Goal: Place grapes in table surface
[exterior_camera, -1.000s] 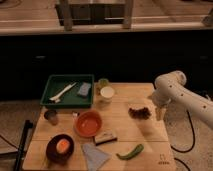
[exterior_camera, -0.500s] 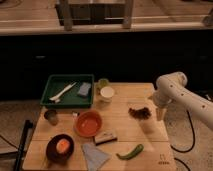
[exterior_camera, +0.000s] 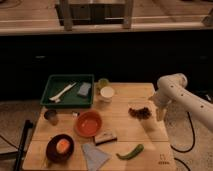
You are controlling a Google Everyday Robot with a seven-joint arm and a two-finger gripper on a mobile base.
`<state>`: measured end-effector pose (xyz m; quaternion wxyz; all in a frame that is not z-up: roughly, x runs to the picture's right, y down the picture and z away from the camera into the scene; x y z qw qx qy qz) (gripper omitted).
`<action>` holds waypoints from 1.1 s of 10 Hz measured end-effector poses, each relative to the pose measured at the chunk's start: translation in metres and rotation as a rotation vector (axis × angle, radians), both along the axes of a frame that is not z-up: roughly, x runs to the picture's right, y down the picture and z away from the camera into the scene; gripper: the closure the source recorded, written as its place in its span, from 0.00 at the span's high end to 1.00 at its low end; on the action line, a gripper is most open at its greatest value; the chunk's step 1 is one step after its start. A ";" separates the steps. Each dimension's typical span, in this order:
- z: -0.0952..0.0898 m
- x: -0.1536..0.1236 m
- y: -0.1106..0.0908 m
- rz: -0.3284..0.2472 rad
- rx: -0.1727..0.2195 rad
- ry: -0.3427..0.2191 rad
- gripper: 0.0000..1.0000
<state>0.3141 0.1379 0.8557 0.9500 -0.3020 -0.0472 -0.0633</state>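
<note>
The grapes (exterior_camera: pixel 141 113), a small dark reddish-purple bunch, lie on the right side of the light wooden table surface (exterior_camera: pixel 125 134). My gripper (exterior_camera: pixel 160 114) hangs from the white arm (exterior_camera: pixel 182 97) just to the right of the grapes, at the table's right edge, close to them but apparently apart.
A green tray (exterior_camera: pixel 54 95) with a white utensil and a grey sponge stands at the back left. A white cup (exterior_camera: pixel 107 93) and a green cup (exterior_camera: pixel 103 82) are at the back middle. An orange bowl (exterior_camera: pixel 89 123), a dark bowl (exterior_camera: pixel 60 148), a blue cloth (exterior_camera: pixel 95 155) and a green vegetable (exterior_camera: pixel 130 152) lie in front.
</note>
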 end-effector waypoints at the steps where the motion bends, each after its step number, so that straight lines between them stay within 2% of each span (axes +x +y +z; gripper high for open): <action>1: 0.001 0.000 0.000 0.000 0.000 -0.001 0.80; 11: 0.015 0.000 0.005 -0.015 -0.021 -0.029 0.80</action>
